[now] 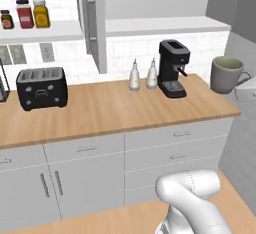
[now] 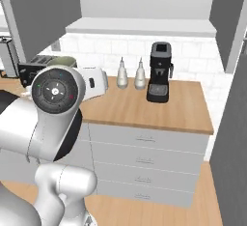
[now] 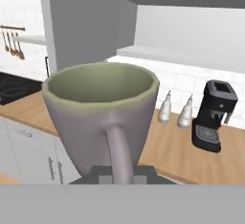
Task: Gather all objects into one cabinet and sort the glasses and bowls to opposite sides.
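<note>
My tool (image 3: 118, 173) is clamped tight on the loop handle of a grey-beige mug (image 3: 101, 110), which stands upright right in front of it, mouth up and handle facing back toward me. In the left base view the same mug (image 1: 226, 74) hangs in the air off the right end of the tabletop (image 1: 115, 109), clear of the wood. Beyond the mug and to its right, looking along my tool, a black coffee machine (image 3: 215, 116) stands on the tabletop with two pale bottles (image 3: 175, 110) just beside it. Above them runs the white shelf (image 3: 182, 58) of the open cabinet, with the grey door (image 3: 79, 24) standing ahead to my tool's left. A black toaster (image 1: 42, 87) sits well away.
</note>
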